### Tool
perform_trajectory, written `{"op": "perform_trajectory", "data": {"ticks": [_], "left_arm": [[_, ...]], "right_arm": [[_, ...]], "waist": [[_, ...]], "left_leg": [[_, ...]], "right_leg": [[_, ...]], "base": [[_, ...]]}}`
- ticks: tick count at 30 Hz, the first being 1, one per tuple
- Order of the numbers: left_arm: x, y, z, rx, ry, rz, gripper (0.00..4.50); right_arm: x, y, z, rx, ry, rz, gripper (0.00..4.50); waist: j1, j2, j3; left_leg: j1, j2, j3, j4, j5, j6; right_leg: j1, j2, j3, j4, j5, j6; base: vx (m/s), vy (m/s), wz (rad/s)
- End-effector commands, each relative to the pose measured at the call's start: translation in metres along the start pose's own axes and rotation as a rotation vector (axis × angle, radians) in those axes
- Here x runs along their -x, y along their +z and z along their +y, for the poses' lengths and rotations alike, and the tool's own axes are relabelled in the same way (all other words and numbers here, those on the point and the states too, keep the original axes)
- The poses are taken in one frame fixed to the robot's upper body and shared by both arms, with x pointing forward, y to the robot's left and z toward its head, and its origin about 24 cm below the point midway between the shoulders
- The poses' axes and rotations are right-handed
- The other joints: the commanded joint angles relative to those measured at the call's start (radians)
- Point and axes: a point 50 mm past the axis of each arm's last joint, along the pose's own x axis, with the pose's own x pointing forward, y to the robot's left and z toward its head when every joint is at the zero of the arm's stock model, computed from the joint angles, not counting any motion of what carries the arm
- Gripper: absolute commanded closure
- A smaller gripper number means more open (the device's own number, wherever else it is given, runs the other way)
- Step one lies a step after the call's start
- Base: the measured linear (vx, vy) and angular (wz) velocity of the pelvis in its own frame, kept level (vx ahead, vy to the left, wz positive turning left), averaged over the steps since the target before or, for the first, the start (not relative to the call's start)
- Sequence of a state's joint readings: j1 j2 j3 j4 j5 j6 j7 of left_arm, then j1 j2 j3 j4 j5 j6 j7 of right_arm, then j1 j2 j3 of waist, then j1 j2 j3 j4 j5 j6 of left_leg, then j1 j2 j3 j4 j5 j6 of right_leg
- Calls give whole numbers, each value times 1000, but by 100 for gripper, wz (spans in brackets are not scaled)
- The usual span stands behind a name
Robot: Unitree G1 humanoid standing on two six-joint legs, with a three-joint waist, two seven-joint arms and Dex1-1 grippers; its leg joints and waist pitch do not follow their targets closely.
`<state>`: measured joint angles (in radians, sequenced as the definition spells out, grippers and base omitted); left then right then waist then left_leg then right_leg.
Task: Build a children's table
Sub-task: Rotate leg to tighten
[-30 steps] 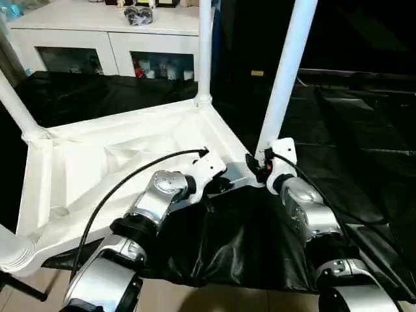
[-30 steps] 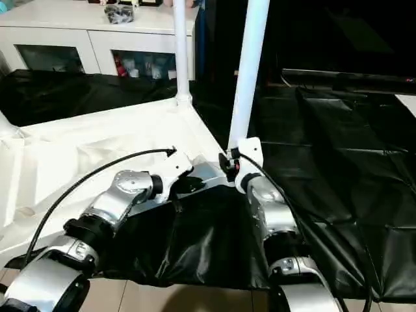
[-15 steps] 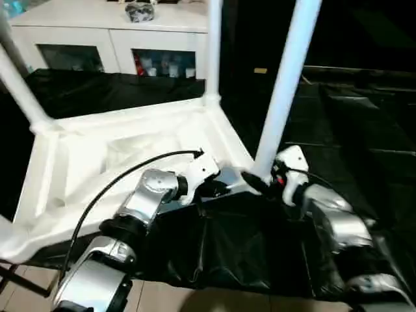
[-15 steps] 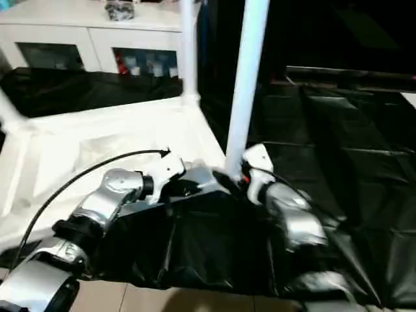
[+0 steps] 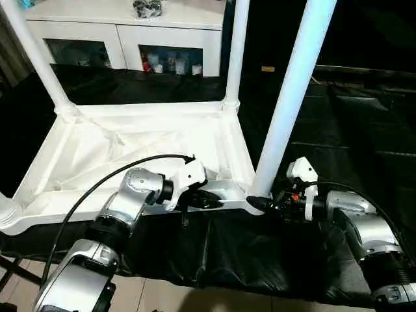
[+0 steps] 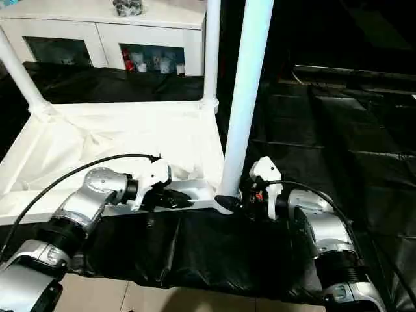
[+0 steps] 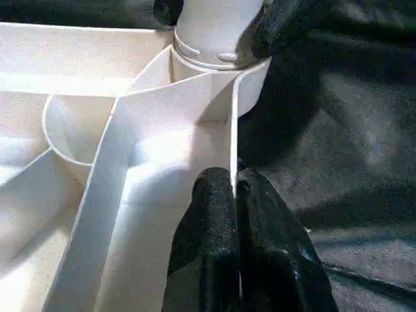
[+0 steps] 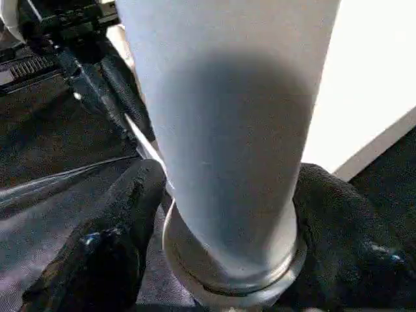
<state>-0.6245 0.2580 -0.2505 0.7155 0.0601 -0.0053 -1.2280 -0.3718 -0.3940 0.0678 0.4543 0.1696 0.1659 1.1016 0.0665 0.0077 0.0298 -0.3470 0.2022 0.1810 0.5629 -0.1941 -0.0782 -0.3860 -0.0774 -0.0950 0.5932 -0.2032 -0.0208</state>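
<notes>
Your children's table point(image 5: 130, 149) lies upside down across the left and centre of the head view, ribbed underside up, on the black-sheeted table point(image 5: 364, 130). 3 legs stand up in view: one at the upper left point(image 5: 32, 52), one at the upper centre point(image 5: 235, 52), and the near leg point(image 5: 286, 123) rising from the lower-centre corner socket point(image 5: 250, 198).

Your left gripper point(image 7: 235, 195) is pinched shut on the thin rim wall point(image 7: 233, 130) of the tabletop, just beside that socket, one black finger point(image 7: 208, 214) on each side. Keep that clamp firm; it is what should stop the top sliding when you load the leg.

Your right gripper point(image 8: 227, 227) sits at the base of the near leg, its 2 fingers point(image 8: 130, 208) spread wide and straddling the tube at the collar point(image 8: 234, 260). Whether they press on it or only bracket it, I cannot tell.

I judge the step to be seating this leg. Close squarely on the tube low down, keep it plumb with the other legs, and push straight along its axis rather than sideways, or the top may lever up off the sheet.
</notes>
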Motion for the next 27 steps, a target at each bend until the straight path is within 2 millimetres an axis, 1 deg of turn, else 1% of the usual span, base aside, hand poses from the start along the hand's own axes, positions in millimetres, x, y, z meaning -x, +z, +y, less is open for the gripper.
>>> {"op": "perform_trajectory", "data": {"ticks": [1,2,3,8,12,19,21,23,25,26,27], "left_arm": [[0,7,-1,-20,-6,-54,450],[0,7,-1,-20,-8,-54,450],[0,7,-1,-19,-9,-53,450],[1,6,-2,-18,-14,-52,450],[1,6,-2,-18,-17,-53,450],[0,4,-3,-23,-10,-44,450],[-2,3,-1,-18,28,-36,450],[-4,4,0,-13,47,-35,450],[-12,6,0,1,87,-37,450],[-12,6,0,1,87,-37,450],[-18,7,0,9,109,-41,450]], "right_arm": [[-5,-6,7,-24,66,20,150],[-5,-6,7,-24,68,19,169],[-5,-5,8,-24,70,19,178],[-7,-6,10,-26,91,18,209],[-8,-7,12,-26,103,21,214],[-10,-10,16,-43,115,27,215],[-13,-11,16,-84,84,7,215],[-15,-12,15,-103,59,-3,215],[-23,-15,12,-123,-30,-13,215],[-23,-15,12,-123,-30,-13,215],[-31,-18,12,-134,-97,-12,216]], "waist": [[5,-12,-46],[6,-13,-46],[7,-13,-46],[13,-13,-46],[14,-14,-47],[15,-15,-48],[15,-14,-48],[15,-17,-47],[13,-17,-45],[10,-16,-43],[9,-17,-43]], "left_leg": [[-4,39,-6,-51,-122,101],[-6,38,-6,-50,-115,105],[-6,38,-6,-50,-114,106],[-6,38,-5,-49,-115,104],[-5,38,-5,-49,-111,102],[-6,37,-5,-47,-97,110],[-5,37,-5,-47,-103,108],[-5,37,-5,-47,-111,104],[-5,37,-6,-49,-128,90],[-4,36,-7,-51,-140,79],[-4,36,-8,-52,-144,75]], "right_leg": [[50,-74,55,-67,-130,-221],[51,-74,55,-65,-117,-224],[52,-74,55,-65,-114,-225],[51,-75,54,-65,-127,-220],[52,-75,55,-63,-118,-220],[53,-74,54,-60,-91,-224],[53,-73,54,-61,-101,-224],[52,-74,54,-63,-121,-220],[50,-77,55,-68,-172,-204],[48,-77,55,-72,-204,-195],[49,-78,54,-74,-219,-189]], "base": [[0,0,0],[0,0,0],[0,0,0],[0,0,0],[0,0,0],[0,0,0],[0,0,0],[0,0,0],[0,0,0],[0,0,0],[0,0,0]]}}
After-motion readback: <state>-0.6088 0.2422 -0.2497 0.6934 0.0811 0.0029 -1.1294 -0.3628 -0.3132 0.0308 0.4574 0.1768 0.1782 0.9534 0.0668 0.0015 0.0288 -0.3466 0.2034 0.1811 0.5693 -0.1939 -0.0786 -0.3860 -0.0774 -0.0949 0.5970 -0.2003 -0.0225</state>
